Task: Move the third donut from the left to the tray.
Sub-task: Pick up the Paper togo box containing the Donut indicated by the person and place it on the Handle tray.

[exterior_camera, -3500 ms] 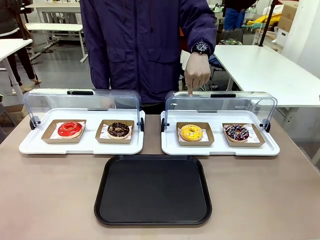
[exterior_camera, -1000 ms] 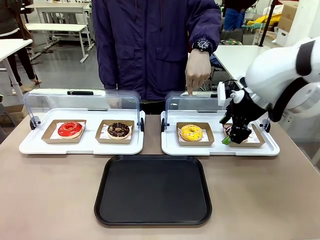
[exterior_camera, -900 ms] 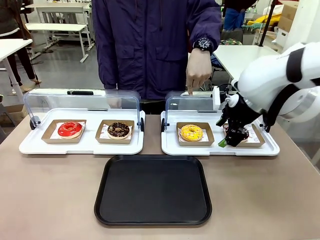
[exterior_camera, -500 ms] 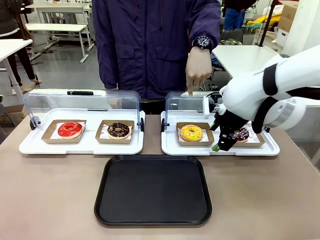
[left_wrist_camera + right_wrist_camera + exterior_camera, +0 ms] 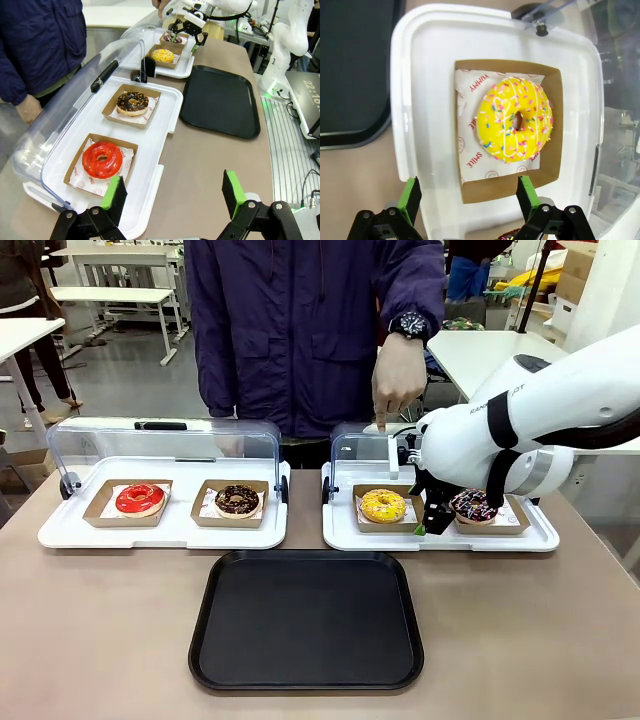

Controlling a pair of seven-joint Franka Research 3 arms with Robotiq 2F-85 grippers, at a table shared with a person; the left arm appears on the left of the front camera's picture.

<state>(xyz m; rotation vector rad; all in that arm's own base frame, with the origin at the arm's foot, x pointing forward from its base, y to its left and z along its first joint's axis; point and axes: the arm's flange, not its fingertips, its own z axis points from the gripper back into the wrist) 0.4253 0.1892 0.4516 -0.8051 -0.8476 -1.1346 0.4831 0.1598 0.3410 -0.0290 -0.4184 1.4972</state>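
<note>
The right arm has swung left, off the sprinkled chocolate donut (image 5: pixel 472 505); the right fingers (image 5: pixel 420 530), spread wide and holding nothing, now hang just right of the yellow donut (image 5: pixel 383 505), which sits in its cardboard tray (image 5: pixel 392 526) toward the worktop's far edge. The black tray (image 5: pixel 305 620) offers open floor by the near edge. The left fingers (image 5: pixel 114 194) stand apart

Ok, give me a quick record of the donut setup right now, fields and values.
target: yellow donut, in its cardboard tray on the right display tray
destination: black tray, in front of the display trays
right jaws: open, close by the donut, not touching
left jaws: open, holding nothing
person's hand: finger pointing down at the lid
</note>
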